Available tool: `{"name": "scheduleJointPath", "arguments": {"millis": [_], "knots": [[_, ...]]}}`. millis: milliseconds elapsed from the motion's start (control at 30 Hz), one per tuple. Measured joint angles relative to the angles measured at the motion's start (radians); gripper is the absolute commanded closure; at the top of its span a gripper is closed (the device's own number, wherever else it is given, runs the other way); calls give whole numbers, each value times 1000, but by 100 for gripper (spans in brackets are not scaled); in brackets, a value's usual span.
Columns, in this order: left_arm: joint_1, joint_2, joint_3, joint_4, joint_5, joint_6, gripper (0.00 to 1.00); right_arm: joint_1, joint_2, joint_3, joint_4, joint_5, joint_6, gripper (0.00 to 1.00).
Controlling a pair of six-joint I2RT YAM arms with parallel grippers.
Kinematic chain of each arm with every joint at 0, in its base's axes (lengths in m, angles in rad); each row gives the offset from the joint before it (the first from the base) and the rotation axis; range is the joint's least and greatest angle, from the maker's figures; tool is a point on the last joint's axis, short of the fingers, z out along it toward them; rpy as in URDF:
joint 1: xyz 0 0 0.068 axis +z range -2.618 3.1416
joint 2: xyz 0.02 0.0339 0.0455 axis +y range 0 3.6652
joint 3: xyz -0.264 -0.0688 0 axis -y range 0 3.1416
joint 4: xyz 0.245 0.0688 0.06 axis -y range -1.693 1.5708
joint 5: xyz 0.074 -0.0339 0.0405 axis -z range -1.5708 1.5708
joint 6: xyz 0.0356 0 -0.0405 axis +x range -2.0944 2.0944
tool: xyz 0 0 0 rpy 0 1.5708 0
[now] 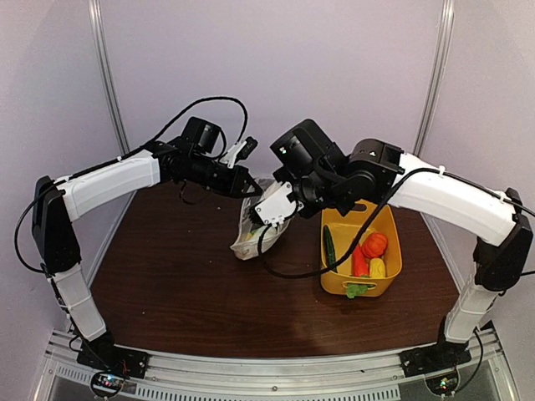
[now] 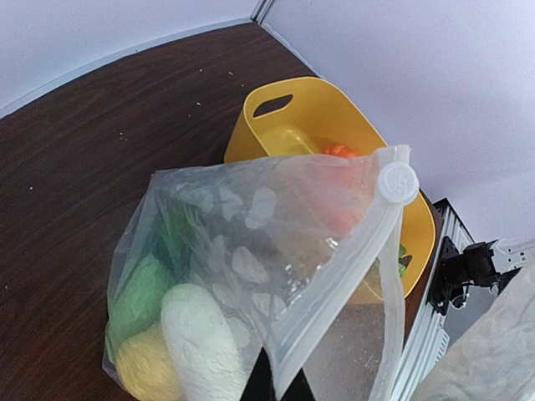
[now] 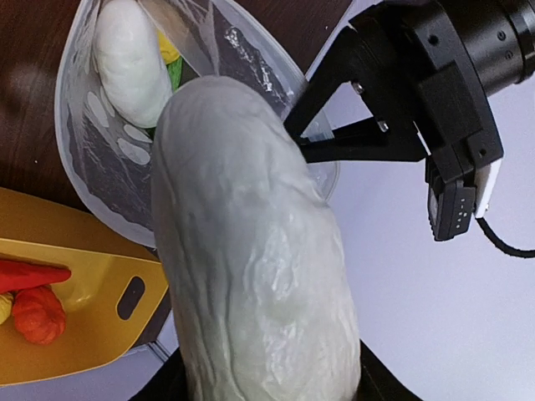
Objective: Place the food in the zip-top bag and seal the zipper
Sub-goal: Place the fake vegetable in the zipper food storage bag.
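The clear dotted zip-top bag (image 1: pixel 249 236) hangs with its mouth open, bottom on the table. My left gripper (image 1: pixel 244 184) is shut on the bag's mouth edge, pinching the zipper strip (image 2: pixel 334 288); the white slider tab (image 2: pixel 397 182) sits at the strip's far end. Inside the bag lie a white piece (image 2: pixel 201 342), a green piece (image 2: pixel 138 292) and a yellow piece (image 2: pixel 146 368). My right gripper (image 1: pixel 276 205) is half open around a large white toy vegetable (image 3: pixel 251 251), held just above the open bag mouth (image 3: pixel 92 142). More food lies in the yellow basket (image 1: pixel 389 280).
The yellow basket (image 3: pixel 84 334) stands right of the bag, holding a red piece (image 3: pixel 29 274), an orange piece (image 3: pixel 38 313), a dark green cucumber (image 1: pixel 329 249) and a yellow piece (image 1: pixel 378 267). White walls enclose the table on three sides.
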Motion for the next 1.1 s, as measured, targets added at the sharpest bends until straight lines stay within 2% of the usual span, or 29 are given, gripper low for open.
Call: {"name": "scheduleJointPath", "arguments": {"millis": [300,500,700,900,1100], "knots": [[0,0,0,0,19,-11,100,90,11,-125,121,287,-172,44],[0,0,0,3,35,-23,100,90,74,-132,203,391,-231,44],[0,0,0,11,40,-29,100,90,129,-127,267,432,-259,44],[0,0,0,13,44,-31,100,90,157,-93,308,443,-257,36],[0,-13,-7,15,29,-29,100,90,150,-70,347,446,-247,23]]}}
